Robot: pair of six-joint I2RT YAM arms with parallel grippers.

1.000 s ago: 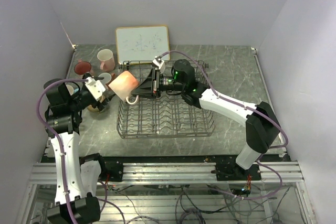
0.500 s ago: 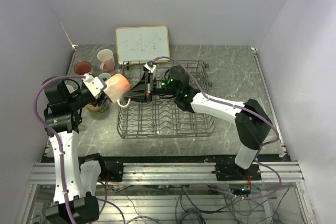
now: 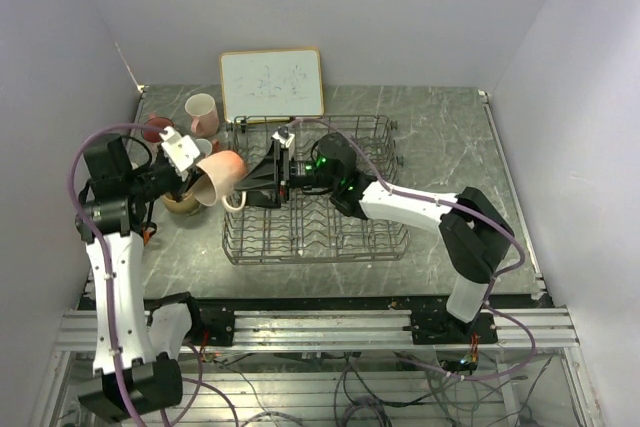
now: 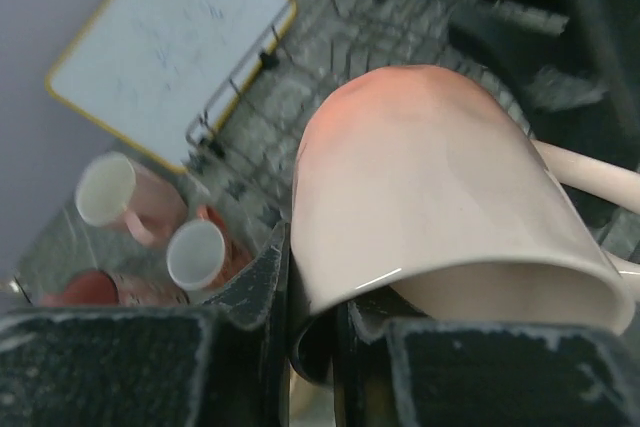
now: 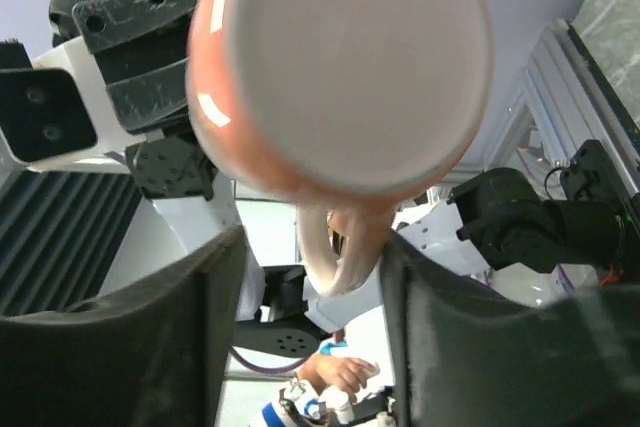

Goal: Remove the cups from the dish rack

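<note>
A salmon-pink cup (image 3: 222,175) hangs in the air over the left edge of the dish rack (image 3: 318,243), lying sideways with its handle (image 5: 335,242) pointing at the right arm. My left gripper (image 3: 193,180) is shut on the cup's rim (image 4: 330,297), one finger inside and one outside. My right gripper (image 3: 256,185) stands open around the handle, with a gap on at least one side. In the right wrist view the cup's base (image 5: 340,67) fills the top. No cups show in the rack.
Other cups stand on the table left of the rack: a pink one (image 3: 203,112), a dark red one (image 3: 157,129), a small one (image 3: 205,147) and a tan one (image 3: 180,203). A whiteboard (image 3: 271,83) leans behind the rack.
The right arm carried the cup leftward to the left gripper. The left jaws closed on the rim, then the right jaws opened off the handle.
</note>
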